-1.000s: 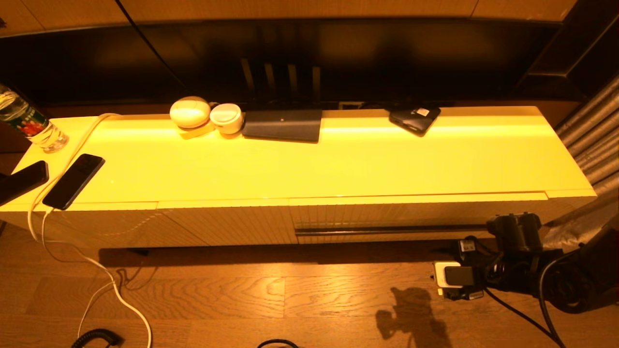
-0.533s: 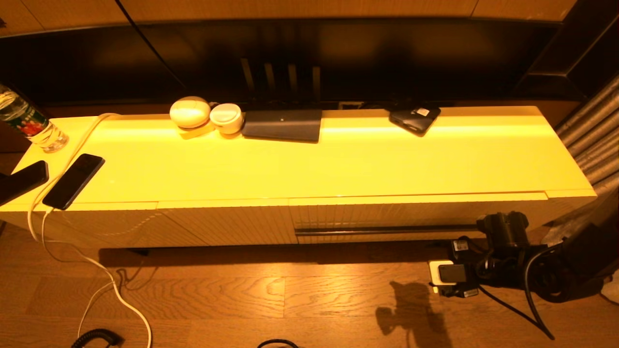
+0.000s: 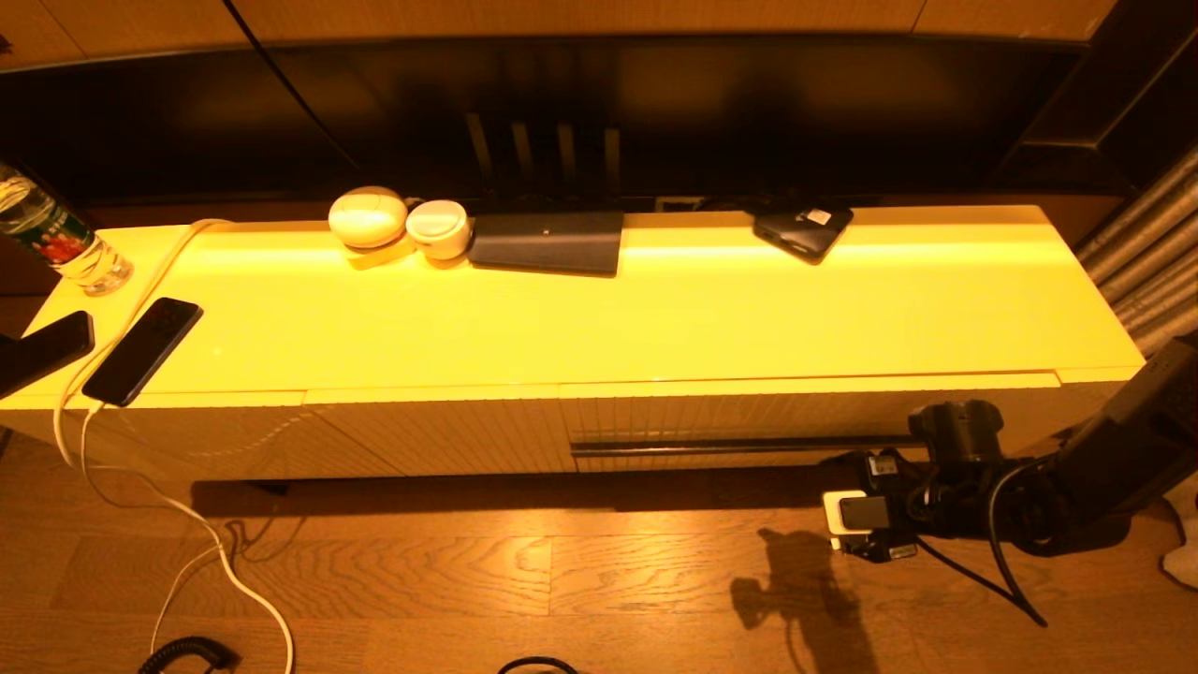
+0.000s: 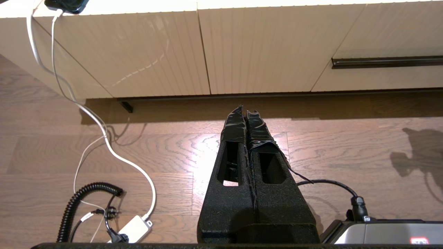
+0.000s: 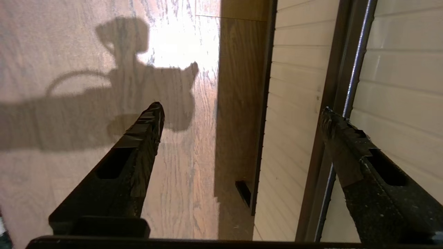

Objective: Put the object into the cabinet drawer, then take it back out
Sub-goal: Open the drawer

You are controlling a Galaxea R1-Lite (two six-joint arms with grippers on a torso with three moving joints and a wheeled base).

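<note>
The cabinet drawer (image 3: pixel 749 417) is closed, its long dark handle strip (image 3: pixel 739 446) running across the pale ribbed front. My right gripper (image 5: pixel 242 114) is open just in front of the strip's right end (image 3: pixel 854 504). One finger (image 5: pixel 349 152) lies over the handle strip (image 5: pixel 346 86) and the other (image 5: pixel 138 138) is out over the floor; I cannot tell whether the first one touches. My left gripper (image 4: pixel 245 111) is shut and empty, hanging above the floor before the cabinet's left panels. The small clear label-free bottle is out of view.
On the cabinet top (image 3: pixel 655 318) lie a bottle with a red-green label (image 3: pixel 56 239) at far left, two phones (image 3: pixel 140 351), a white cable, two white round cases (image 3: pixel 402 223), a dark pad (image 3: pixel 547 241) and a dark device (image 3: pixel 803 229). More cables lie on the wooden floor (image 3: pixel 468 571).
My right arm has moved left and slightly down, bringing its gripper closer to the right end of the drawer's handle strip. Nothing else has moved.
</note>
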